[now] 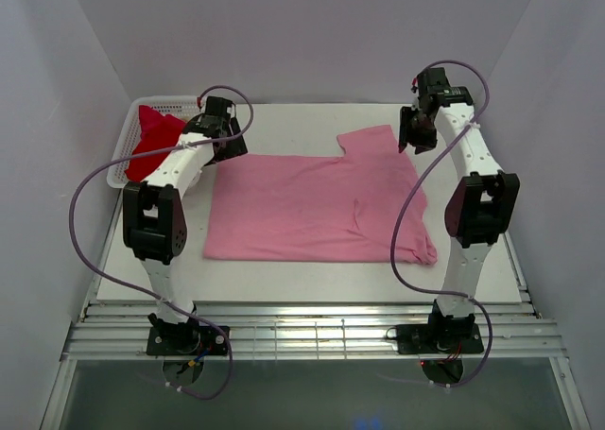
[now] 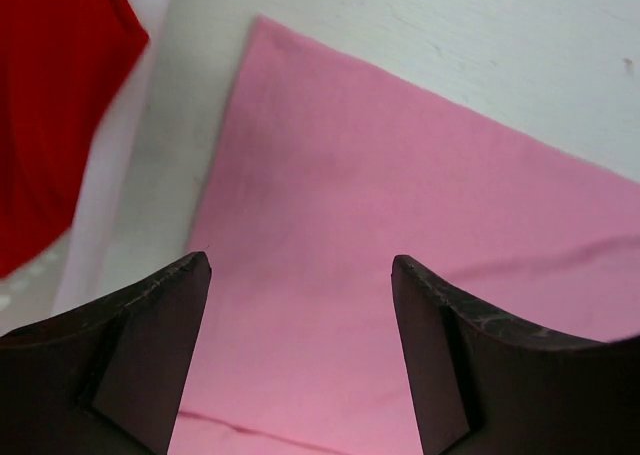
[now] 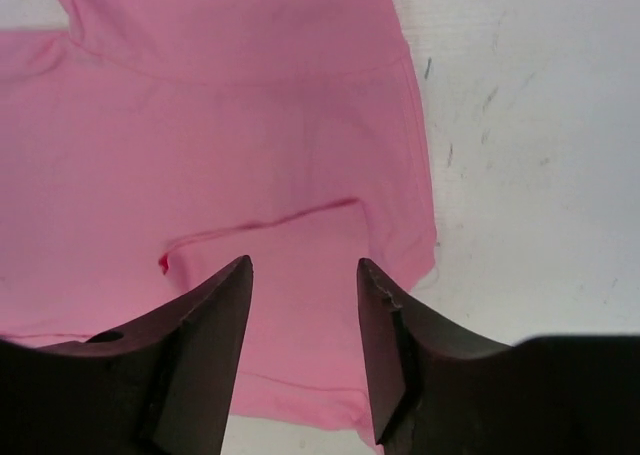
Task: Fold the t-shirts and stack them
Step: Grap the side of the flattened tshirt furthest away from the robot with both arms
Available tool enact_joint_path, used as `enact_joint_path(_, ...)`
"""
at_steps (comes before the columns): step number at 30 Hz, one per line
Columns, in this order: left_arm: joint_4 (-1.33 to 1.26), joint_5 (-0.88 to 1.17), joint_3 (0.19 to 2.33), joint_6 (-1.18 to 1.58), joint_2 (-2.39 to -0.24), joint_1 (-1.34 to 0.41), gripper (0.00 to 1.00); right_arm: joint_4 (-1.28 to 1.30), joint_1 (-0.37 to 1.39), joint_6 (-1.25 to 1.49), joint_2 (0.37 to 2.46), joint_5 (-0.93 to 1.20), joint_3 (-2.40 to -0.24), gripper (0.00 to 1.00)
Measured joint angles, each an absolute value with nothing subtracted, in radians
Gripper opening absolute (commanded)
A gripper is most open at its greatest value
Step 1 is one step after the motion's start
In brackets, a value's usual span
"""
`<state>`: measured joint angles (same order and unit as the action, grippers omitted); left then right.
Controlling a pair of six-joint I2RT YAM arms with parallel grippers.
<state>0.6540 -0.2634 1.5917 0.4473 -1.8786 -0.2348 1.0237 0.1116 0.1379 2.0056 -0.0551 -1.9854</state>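
You have the light pink t-shirt lying flat on the table, spread wide across its middle. One short sleeve juts toward the far right, and a crease runs down the cloth near the right end. The near right corner is slightly rumpled; the left edge lies straight. Your bright red t-shirt sits bunched and unfolded in the white basket at the far left, apart from the pink one.

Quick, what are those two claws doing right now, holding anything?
Left gripper: open, holding nothing, above the pink t-shirt.
Right gripper: open, holding nothing, above the same shirt.
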Motion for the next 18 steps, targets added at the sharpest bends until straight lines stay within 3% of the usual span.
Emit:
enact_joint_path(4,0.652,-0.241,1.714,0.389,-2.038,-0.185,0.82,1.003,0.092,0.129,2.133,-0.009,-2.098,0.58)
enact_joint_path(12,0.649,-0.198,1.987,0.331,-2.241,-0.179,0.81,0.883,0.044,0.114,2.258,0.037,-2.127,0.59)
enact_joint_path(18,0.643,-0.220,2.017,0.322,-2.279,-0.171,0.80,0.788,0.010,0.099,2.321,0.072,-2.144,0.59)
